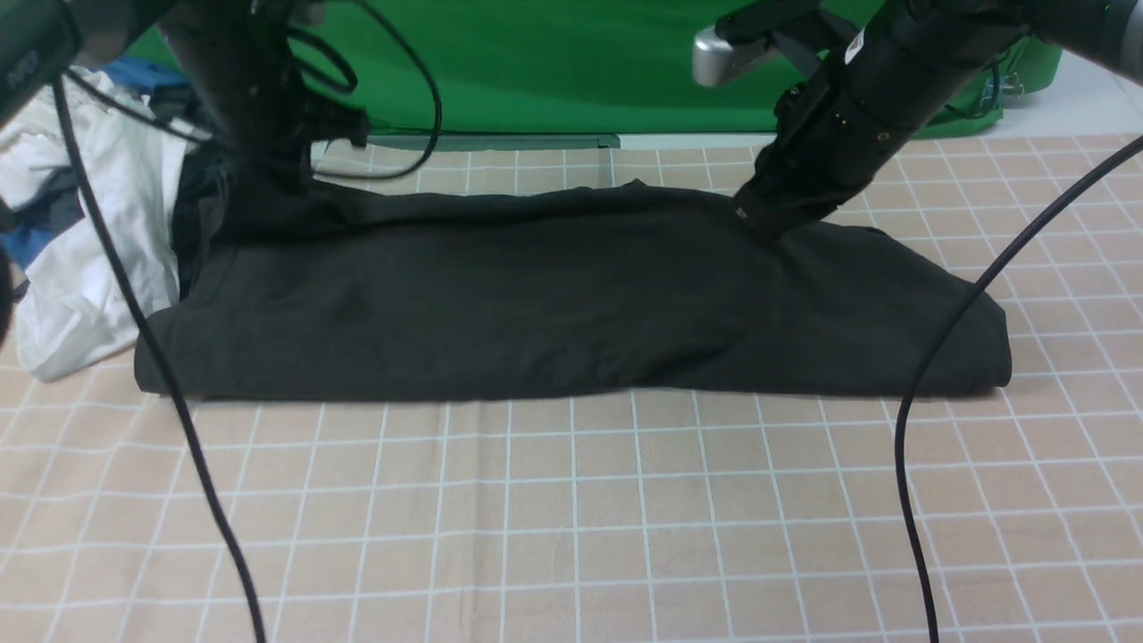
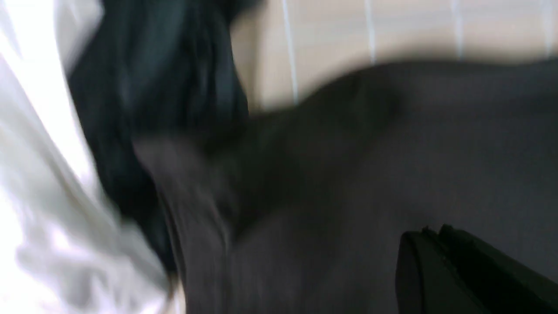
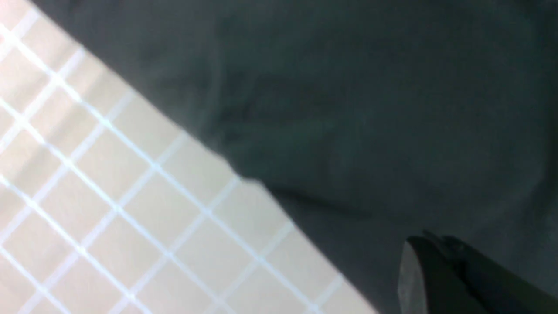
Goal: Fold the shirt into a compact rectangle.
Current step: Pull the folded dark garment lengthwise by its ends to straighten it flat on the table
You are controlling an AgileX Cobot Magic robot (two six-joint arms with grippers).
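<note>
Right jaws: matte black, wedge-shaped, clenched tip to tip. The right wrist view showed no cloth between them. Their tip hovered above the shirt (image 1: 536, 304) near its far edge, to the right of a small peak in the fabric.

Left jaws: likewise clenched, seen blurred in the left wrist view with shirt cloth directly under them. In the front view they were hidden behind the left arm (image 1: 241, 89).

The shirt lay flat as a long, low band of soft, dull black knit. It ran from under the left jaws to well past the right jaws. Its near edge was a rounded fold and its end outward of the right jaws was a soft bulge.

Under it was the surface (image 1: 571, 500), a beige cloth with a thin white grid, faintly creased.

Outward of the left jaws a crumpled dark garment (image 2: 165, 87) lay against the shirt's end, with a rumpled white garment (image 1: 89, 268) just beyond it.

Beyond both jaws stood a smooth green backdrop (image 1: 554, 62). Glossy black cables (image 1: 929, 402) hung across the front view.
</note>
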